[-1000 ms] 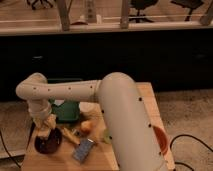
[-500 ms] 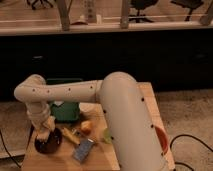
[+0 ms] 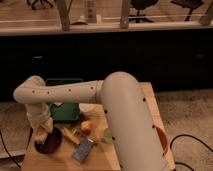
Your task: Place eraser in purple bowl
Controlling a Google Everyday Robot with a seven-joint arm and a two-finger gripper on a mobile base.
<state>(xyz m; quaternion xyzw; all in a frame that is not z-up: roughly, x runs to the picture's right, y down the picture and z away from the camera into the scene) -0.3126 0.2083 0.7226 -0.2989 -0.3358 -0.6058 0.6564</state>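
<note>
The purple bowl (image 3: 50, 143) sits dark and round at the table's front left corner. My gripper (image 3: 42, 131) hangs from the white arm directly over the bowl's left part, very low. A small pale tan piece (image 3: 39, 135) shows at the gripper's tip just above the bowl's rim. Whether it is the eraser or part of the gripper cannot be told, nor whether the gripper is holding anything.
A green square container (image 3: 65, 109) stands behind the bowl. A yellow wedge (image 3: 71, 134), an orange fruit (image 3: 86, 126), a grey-blue block (image 3: 83, 150) and a green fruit (image 3: 107, 135) lie right of the bowl. An orange-red bowl (image 3: 163, 140) peeks out behind my arm at the right.
My gripper has moved only a little, staying low over the purple bowl. The other things have not moved.
</note>
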